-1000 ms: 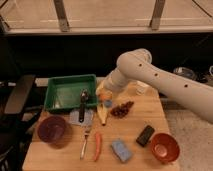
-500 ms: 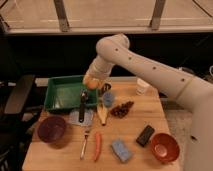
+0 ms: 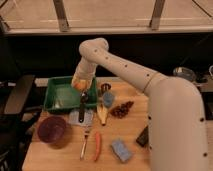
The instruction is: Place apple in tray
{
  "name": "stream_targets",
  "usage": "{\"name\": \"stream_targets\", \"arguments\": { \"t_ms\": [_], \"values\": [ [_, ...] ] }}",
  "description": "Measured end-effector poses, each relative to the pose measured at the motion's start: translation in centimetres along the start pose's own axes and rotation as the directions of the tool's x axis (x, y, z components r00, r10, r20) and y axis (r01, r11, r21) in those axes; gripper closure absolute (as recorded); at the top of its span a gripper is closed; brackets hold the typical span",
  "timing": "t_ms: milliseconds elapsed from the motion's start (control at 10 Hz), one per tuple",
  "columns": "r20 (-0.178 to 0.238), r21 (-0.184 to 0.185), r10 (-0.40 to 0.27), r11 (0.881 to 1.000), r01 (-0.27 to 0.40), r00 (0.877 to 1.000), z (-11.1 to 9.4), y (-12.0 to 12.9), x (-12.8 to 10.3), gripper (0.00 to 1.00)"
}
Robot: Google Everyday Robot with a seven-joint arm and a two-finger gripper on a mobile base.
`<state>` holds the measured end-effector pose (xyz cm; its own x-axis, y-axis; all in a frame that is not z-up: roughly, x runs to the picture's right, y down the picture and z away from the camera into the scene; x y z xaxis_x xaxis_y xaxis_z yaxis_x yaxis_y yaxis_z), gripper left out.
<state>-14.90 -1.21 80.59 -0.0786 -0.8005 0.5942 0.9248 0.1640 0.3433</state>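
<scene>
The apple (image 3: 80,84) is a small orange-yellow fruit at my gripper (image 3: 80,83) just above the right part of the green tray (image 3: 59,96). The gripper hangs from the white arm that reaches in from the right, over the tray's right wall. The fingers are opening around the apple. The tray sits at the back left of the wooden table, and its bottom shows nothing inside.
A black-handled utensil (image 3: 83,104) lies over the tray's front wall. A purple bowl (image 3: 51,130) stands front left. A fork (image 3: 85,141), a carrot (image 3: 97,146), a blue sponge (image 3: 121,150), a grape bunch (image 3: 121,108) and a banana-like piece (image 3: 102,114) lie nearby.
The arm has swung left across the table, carrying the apple from near the grape bunch to above the tray's right side.
</scene>
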Motion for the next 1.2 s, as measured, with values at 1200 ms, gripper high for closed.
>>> {"name": "stream_targets", "arguments": {
  "t_ms": [1200],
  "values": [
    [0.117, 0.041, -0.016, 0.999, 0.011, 0.993, 8.4, -3.5, -0.7, 0.2]
  ]
}}
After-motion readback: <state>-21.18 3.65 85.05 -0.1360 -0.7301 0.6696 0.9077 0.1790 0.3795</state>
